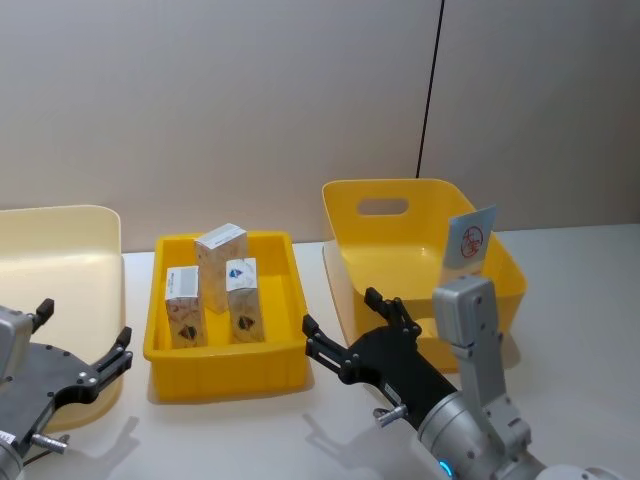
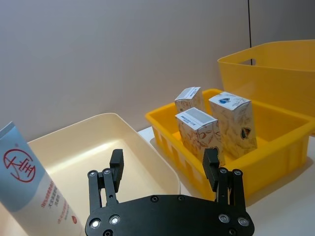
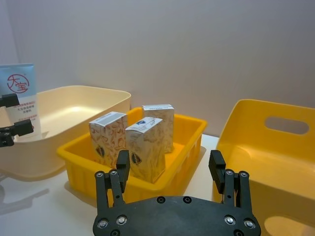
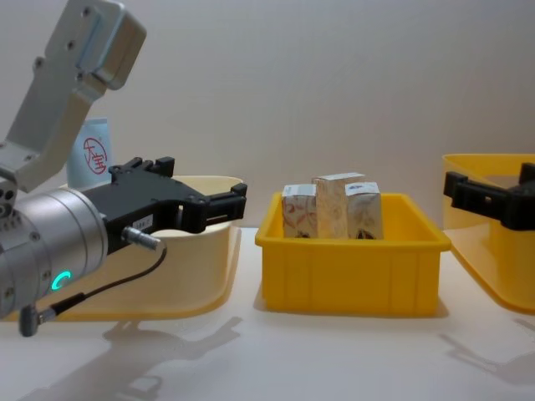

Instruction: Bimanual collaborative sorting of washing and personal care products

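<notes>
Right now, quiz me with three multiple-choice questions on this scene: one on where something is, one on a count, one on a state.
1. Where are the cartons?
A. on the floor
B. in the shallow yellow tray
C. held in the jaws

2. How many cartons are there?
A. two
B. three
C. five

3. How do the jaws of the right gripper stand?
A. open and empty
B. shut on a carton
C. shut tight, empty

Answers:
1 B: they stand upright inside the tray's walls.
2 B: the head view shows one at the back and two in front.
3 A: the right wrist view shows the jaws spread with nothing between them.
</notes>
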`<act>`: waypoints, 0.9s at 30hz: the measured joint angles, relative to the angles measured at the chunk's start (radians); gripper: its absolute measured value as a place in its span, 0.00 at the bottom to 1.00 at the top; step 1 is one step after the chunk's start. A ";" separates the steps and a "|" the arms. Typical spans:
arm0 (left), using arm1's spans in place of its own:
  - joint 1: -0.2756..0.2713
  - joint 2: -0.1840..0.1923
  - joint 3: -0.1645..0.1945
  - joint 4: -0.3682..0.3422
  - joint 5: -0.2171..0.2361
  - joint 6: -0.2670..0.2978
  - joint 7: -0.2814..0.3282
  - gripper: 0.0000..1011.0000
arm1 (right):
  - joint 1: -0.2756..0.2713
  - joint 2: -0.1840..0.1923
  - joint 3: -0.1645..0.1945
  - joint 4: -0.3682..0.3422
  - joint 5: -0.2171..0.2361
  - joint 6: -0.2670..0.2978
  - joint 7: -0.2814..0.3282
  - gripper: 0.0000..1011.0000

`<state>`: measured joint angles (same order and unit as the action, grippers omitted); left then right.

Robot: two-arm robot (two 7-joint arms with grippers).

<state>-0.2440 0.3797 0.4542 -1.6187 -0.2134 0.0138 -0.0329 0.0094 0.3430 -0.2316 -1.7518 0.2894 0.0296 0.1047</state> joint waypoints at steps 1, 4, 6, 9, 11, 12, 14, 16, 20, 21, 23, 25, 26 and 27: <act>0.002 0.001 0.000 -0.002 0.003 0.000 0.005 0.99 | 0.008 0.001 -0.002 0.005 0.000 0.000 0.007 0.99; 0.006 0.002 0.001 -0.006 0.010 0.001 0.017 0.99 | 0.027 0.001 -0.007 0.017 -0.004 0.002 0.019 0.99; 0.007 0.003 0.001 -0.007 0.012 0.001 0.020 0.99 | 0.036 0.001 -0.010 0.023 -0.007 0.004 0.024 0.99; 0.007 0.003 0.001 -0.008 0.013 0.001 0.022 0.99 | 0.057 -0.001 -0.016 0.036 -0.015 0.008 0.032 0.99; 0.007 0.003 0.001 -0.008 0.013 0.001 0.022 0.99 | 0.072 -0.004 -0.020 0.046 -0.022 0.013 0.034 0.99; 0.007 0.003 0.001 -0.008 0.013 0.001 0.022 0.99 | 0.077 -0.006 -0.022 0.051 -0.025 0.015 0.036 0.99; 0.007 0.003 0.001 -0.008 0.013 0.001 0.022 0.99 | 0.092 -0.009 -0.026 0.061 -0.032 0.022 0.038 0.99; 0.007 0.003 0.001 -0.008 0.013 0.001 0.022 0.99 | 0.108 -0.013 -0.031 0.073 -0.039 0.032 0.039 0.99; 0.007 0.002 0.000 -0.008 0.013 0.001 0.022 0.99 | 0.130 -0.018 -0.038 0.088 -0.048 0.045 0.041 0.99; 0.007 0.002 0.000 -0.008 0.013 0.001 0.022 0.99 | 0.135 -0.020 -0.040 0.092 -0.050 0.049 0.042 0.99; 0.007 0.002 0.000 -0.008 0.013 0.001 0.022 0.99 | 0.151 -0.024 -0.045 0.104 -0.057 0.064 0.047 0.99; 0.007 0.002 0.000 -0.008 0.013 0.001 0.022 0.99 | 0.170 -0.028 -0.051 0.117 -0.062 0.079 0.050 0.99; 0.007 0.002 0.000 -0.008 0.013 0.001 0.022 0.99 | 0.184 -0.032 -0.056 0.128 -0.066 0.091 0.054 0.99; 0.007 0.002 0.000 -0.008 0.013 0.001 0.022 0.99 | 0.184 -0.032 -0.056 0.128 -0.066 0.091 0.054 0.99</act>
<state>-0.2371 0.3821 0.4542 -1.6269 -0.2003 0.0145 -0.0109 0.1930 0.3112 -0.2876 -1.6239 0.2236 0.1203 0.1590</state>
